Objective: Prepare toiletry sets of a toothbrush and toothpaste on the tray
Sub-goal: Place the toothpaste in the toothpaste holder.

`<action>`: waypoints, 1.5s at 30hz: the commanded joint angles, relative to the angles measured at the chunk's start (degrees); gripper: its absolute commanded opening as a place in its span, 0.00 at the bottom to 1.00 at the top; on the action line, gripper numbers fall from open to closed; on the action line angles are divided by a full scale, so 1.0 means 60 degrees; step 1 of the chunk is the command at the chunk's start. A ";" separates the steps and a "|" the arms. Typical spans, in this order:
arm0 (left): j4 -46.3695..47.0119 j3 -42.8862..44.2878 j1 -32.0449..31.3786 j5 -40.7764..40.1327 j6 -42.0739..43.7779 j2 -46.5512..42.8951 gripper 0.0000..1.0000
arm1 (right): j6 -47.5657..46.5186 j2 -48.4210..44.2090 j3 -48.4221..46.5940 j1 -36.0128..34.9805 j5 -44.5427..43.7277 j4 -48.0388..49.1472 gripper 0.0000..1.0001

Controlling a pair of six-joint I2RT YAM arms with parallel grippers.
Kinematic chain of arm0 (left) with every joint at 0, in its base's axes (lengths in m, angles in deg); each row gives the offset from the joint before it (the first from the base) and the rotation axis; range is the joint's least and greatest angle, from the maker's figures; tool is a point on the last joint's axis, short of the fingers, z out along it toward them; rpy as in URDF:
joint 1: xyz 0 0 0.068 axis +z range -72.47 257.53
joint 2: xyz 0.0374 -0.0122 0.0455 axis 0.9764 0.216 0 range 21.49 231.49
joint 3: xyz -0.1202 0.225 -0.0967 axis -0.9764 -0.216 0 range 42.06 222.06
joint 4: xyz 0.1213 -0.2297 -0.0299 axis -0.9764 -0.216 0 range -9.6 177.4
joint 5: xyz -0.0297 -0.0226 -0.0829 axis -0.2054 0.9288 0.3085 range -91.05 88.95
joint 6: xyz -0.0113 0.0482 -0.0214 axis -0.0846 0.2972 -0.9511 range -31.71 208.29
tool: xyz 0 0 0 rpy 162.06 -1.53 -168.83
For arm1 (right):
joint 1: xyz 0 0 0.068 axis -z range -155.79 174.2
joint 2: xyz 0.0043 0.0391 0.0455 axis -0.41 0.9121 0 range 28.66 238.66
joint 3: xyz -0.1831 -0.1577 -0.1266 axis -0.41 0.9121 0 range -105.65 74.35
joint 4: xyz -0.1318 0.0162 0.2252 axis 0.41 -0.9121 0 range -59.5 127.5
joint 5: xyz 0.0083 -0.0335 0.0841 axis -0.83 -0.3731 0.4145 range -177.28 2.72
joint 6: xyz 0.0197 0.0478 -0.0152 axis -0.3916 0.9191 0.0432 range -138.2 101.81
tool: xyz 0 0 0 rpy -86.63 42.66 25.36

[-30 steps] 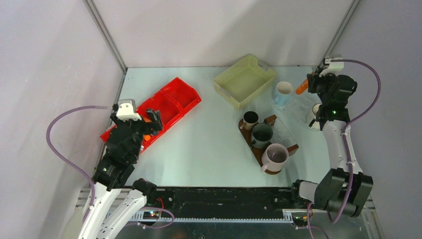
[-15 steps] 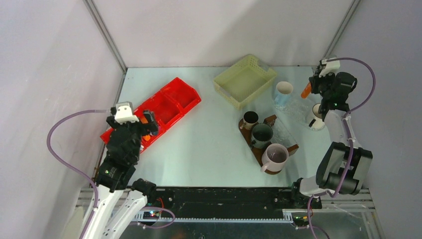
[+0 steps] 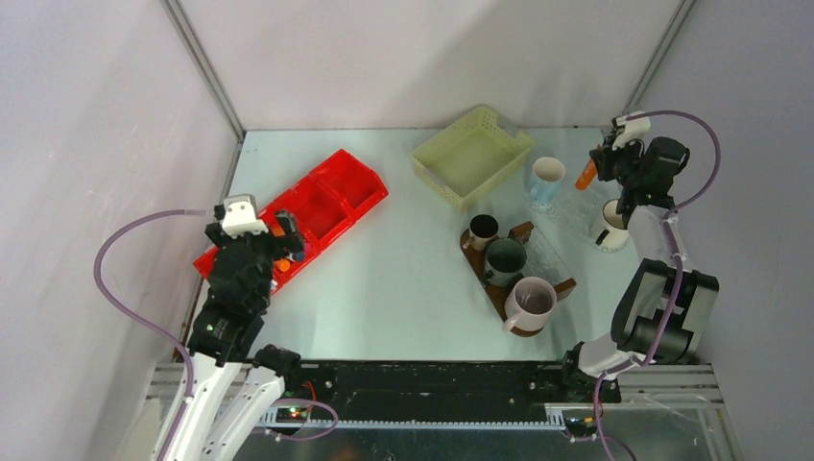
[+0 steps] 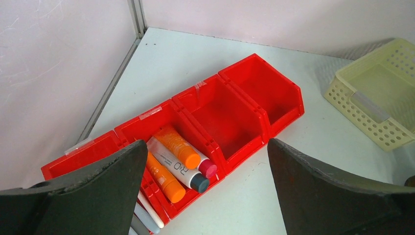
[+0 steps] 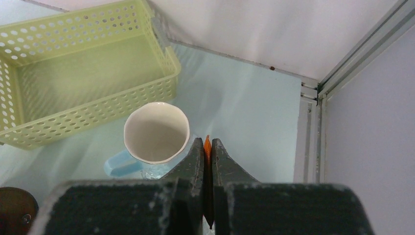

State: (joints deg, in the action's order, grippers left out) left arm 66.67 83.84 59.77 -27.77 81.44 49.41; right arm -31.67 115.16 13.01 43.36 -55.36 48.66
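Observation:
The dark brown oval tray (image 3: pixel 565 285) holds a small dark brown mug (image 3: pixel 483 230), a dark green mug (image 3: pixel 505 257) and a mauve-grey mug (image 3: pixel 530 302); I see no toothbrush or tube at them. My right gripper (image 3: pixel 592 169) is raised at the far right, shut on an orange toothpaste tube (image 3: pixel 583 177), which shows edge-on between the fingers in the right wrist view (image 5: pixel 207 145). My left gripper (image 3: pixel 285 240) hangs open over the red bin (image 3: pixel 331 197). In the left wrist view, orange tubes (image 4: pixel 179 146) and a white tube (image 4: pixel 172 163) lie in one compartment, with white toothbrushes (image 4: pixel 147 211) beside them.
A pale yellow mesh basket (image 3: pixel 472 154) stands at the back. A light blue mug (image 3: pixel 547 177) sits just left of the right gripper, to the left of its fingertips in the right wrist view (image 5: pixel 155 131). A white mug (image 3: pixel 609 227) and clear plastic (image 3: pixel 574 206) lie near the right wall.
The right arm has lowered a little at the far right, still holding the orange tube. The left gripper has drawn back slightly over the red bin.

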 commanded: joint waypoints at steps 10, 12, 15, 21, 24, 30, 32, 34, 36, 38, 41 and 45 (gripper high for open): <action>0.0449 -0.0081 0.0260 0.0254 0.0248 0.0169 1.00 | -0.0304 0.0467 -0.0525 0.0118 0.0358 0.0400 0.00; 0.0465 -0.0099 0.0269 0.0281 0.0256 0.0166 1.00 | -0.0343 0.0547 -0.0528 0.0118 0.0312 0.0442 0.00; 0.0492 -0.0119 0.0303 0.0322 0.0275 0.0171 1.00 | -0.0391 0.0686 -0.0525 0.0131 0.0331 0.0468 0.00; 0.0525 -0.0146 0.0359 0.0400 0.0289 0.0201 1.00 | -0.0485 0.0969 -0.0528 0.0140 0.0545 0.0387 0.00; 0.0551 -0.0159 0.0364 0.0456 0.0292 0.0215 1.00 | -0.0480 0.1114 -0.0525 0.0147 0.0631 0.0413 0.00; 0.0594 -0.0188 0.0394 0.0491 0.0343 0.0239 1.00 | -0.0490 0.1523 -0.0518 0.0147 0.0760 0.0568 0.00; 0.0605 -0.0195 0.0394 0.0492 0.0357 0.0233 1.00 | -0.0506 0.1659 -0.0522 0.0147 0.0816 0.0634 0.00; 0.0623 -0.0203 0.0400 0.0499 0.0376 0.0238 1.00 | -0.0543 0.1796 -0.0517 0.0147 0.0861 0.0703 0.00; 0.0649 -0.0222 0.0410 0.0509 0.0391 0.0235 1.00 | -0.0582 0.1914 -0.0520 0.0147 0.0902 0.0740 0.01; 0.0671 -0.0232 0.0424 0.0526 0.0405 0.0238 1.00 | -0.0658 0.2037 -0.0527 0.0147 0.0982 0.0760 0.02; 0.0700 -0.0266 0.0426 0.0527 0.0434 0.0218 1.00 | -0.0778 0.2185 -0.0524 0.0147 0.1052 0.0779 0.04; 0.0730 -0.0283 0.0428 0.0543 0.0468 0.0217 1.00 | -0.0935 0.2301 -0.0527 0.0147 0.1090 0.0817 0.05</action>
State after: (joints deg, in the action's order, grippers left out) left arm 69.05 82.85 61.87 -24.89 82.82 50.70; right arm -35.43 128.47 12.90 43.95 -50.55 49.67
